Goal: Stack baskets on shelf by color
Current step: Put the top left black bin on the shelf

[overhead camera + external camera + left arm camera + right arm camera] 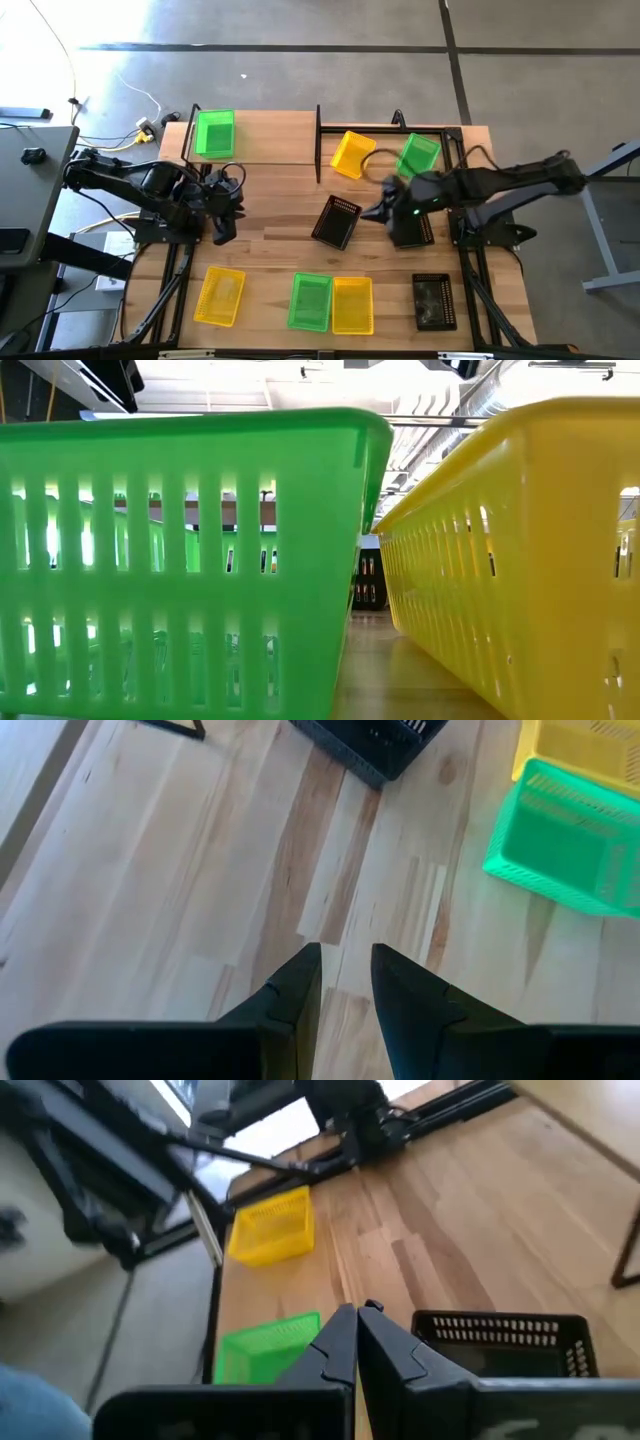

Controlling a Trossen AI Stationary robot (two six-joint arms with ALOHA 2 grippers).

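A green basket (213,133) stands on the left end of the light-wood shelf (270,135) at the table's far left. A tilted yellow basket (352,153) and a green basket (418,155) lie at the far right. A black basket (337,220) lies mid-table. My right gripper (374,212) hovers shut just right of it, its tips (358,1320) held above the table. My left gripper (222,218) is over bare wood at the left, open, with nothing between its fingers (345,970). Neither gripper appears in the low view.
Along the near edge stand a yellow basket (220,296), a green one (311,302) beside another yellow (352,305), and a black one (433,300). A bare black metal frame (455,135) stands at the far right. Bare wood lies between my left gripper and the central black basket.
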